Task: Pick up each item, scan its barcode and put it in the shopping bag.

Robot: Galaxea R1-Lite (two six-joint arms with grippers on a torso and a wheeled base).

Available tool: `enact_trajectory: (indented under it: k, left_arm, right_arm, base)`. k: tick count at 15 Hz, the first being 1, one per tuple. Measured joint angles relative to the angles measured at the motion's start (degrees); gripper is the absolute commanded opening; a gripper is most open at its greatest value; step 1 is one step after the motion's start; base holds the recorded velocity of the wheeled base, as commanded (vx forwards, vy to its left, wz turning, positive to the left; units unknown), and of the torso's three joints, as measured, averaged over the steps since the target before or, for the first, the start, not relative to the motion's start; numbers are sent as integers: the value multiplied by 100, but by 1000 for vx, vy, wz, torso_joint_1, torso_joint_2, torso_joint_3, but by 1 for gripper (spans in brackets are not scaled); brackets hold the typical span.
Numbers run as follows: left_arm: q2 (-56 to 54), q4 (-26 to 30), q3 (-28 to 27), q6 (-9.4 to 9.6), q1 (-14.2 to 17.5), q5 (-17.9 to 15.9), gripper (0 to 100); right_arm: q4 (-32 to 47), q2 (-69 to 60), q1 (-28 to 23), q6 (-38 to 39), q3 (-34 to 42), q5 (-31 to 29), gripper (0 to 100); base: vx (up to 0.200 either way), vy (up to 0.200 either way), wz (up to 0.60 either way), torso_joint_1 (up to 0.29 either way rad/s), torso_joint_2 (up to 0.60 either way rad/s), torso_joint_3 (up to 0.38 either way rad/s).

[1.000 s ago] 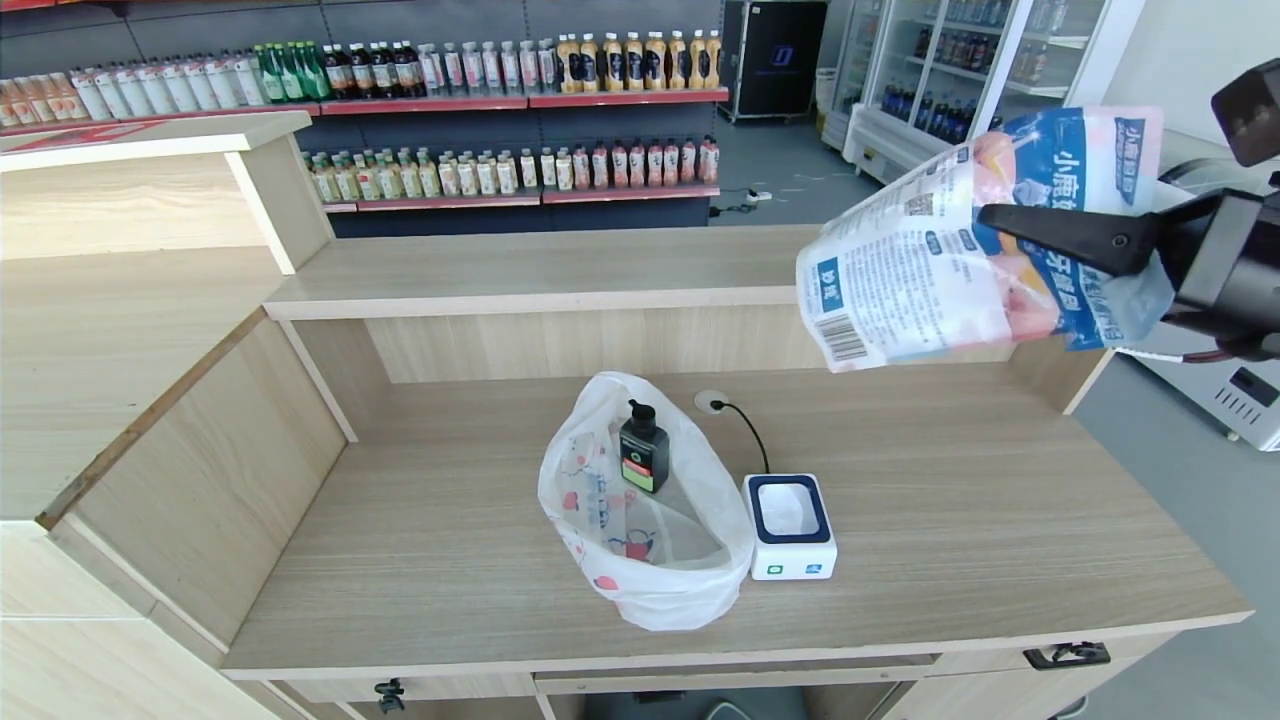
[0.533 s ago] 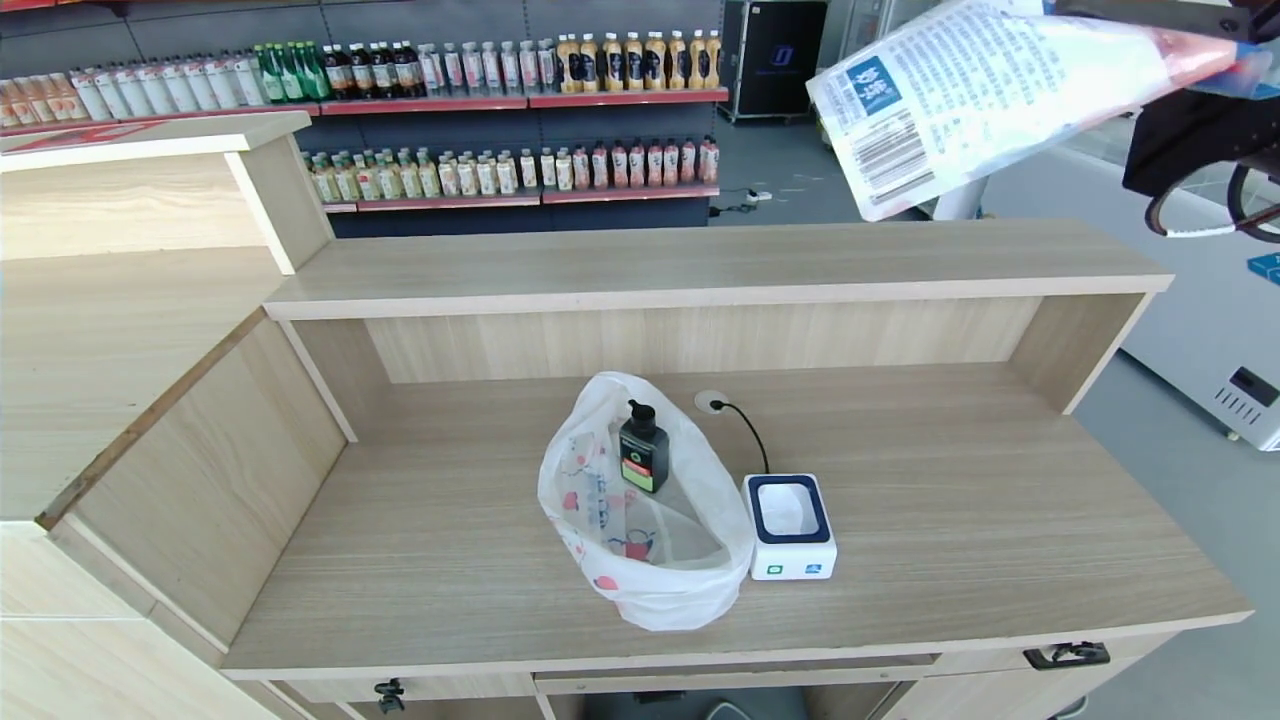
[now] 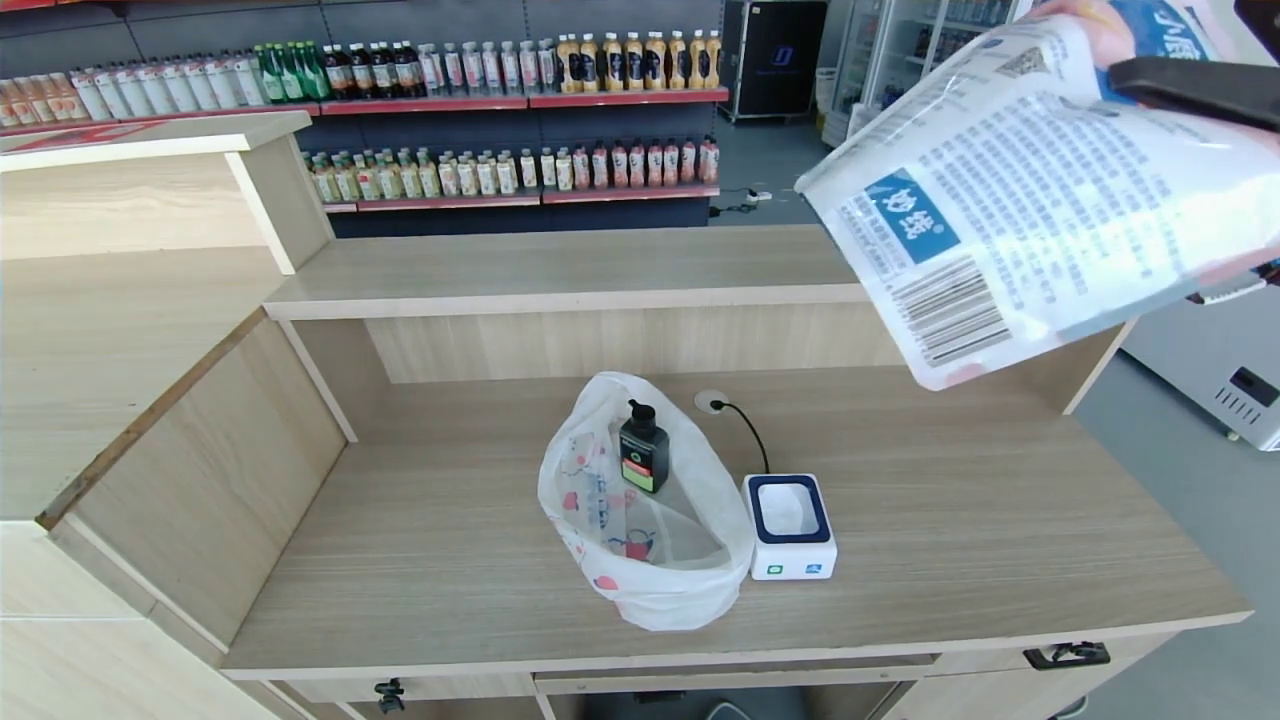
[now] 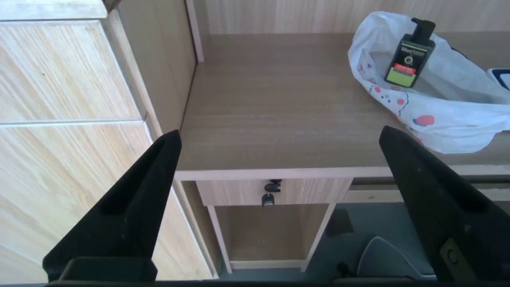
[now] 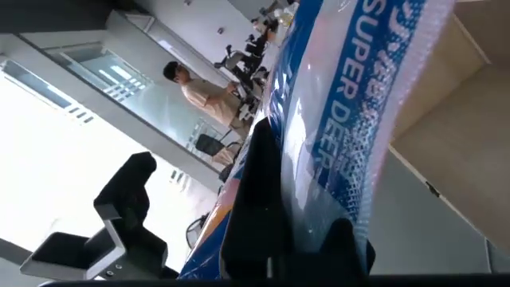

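Observation:
My right gripper [image 3: 1122, 76] is shut on a white and blue pouch [image 3: 1040, 190], held high at the right over the counter's raised ledge. The pouch's printed back and its barcode [image 3: 948, 312] face the head camera. In the right wrist view a black finger [image 5: 256, 191] presses on the pouch [image 5: 351, 104]. A white shopping bag [image 3: 640, 530] lies open at the middle of the counter with a black pump bottle [image 3: 644, 452] standing in it. A white scanner [image 3: 790, 525] sits just right of the bag. My left gripper [image 4: 279, 207] hangs open, well above counter height, before the counter's front left; beyond it lie the bag [image 4: 446, 104] and bottle [image 4: 408, 56].
A raised wooden ledge [image 3: 560, 270] runs along the back of the counter, and a slanted side panel [image 3: 200, 470] closes its left. The scanner's black cable [image 3: 745, 430] runs to a hole behind it. Bare counter top [image 3: 1000, 520] stretches right of the scanner.
The right gripper lifted the pouch up to the top of the view, then brought it down and nearer the camera, keeping its back and barcode in view. Bag, bottle and scanner stayed put.

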Motion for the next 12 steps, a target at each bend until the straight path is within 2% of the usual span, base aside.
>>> enact_trajectory:
  k: [4, 8, 12]
  left_arm:
    - [0, 0, 0, 0, 0, 2, 100]
    - [0, 0, 0, 0, 2, 0, 100]
    - [0, 0, 0, -2, -2, 0, 100]
  right_arm:
    - [17, -358, 171, 900, -113, 4, 0]
    - [1, -819, 464, 924, 524, 20, 0]
    - [0, -1070, 536, 884, 822, 24, 0]
  base:
    - [0, 0, 0, 0, 0, 0]
    - [0, 0, 0, 0, 0, 0]
    - [0, 0, 0, 0, 0, 0]
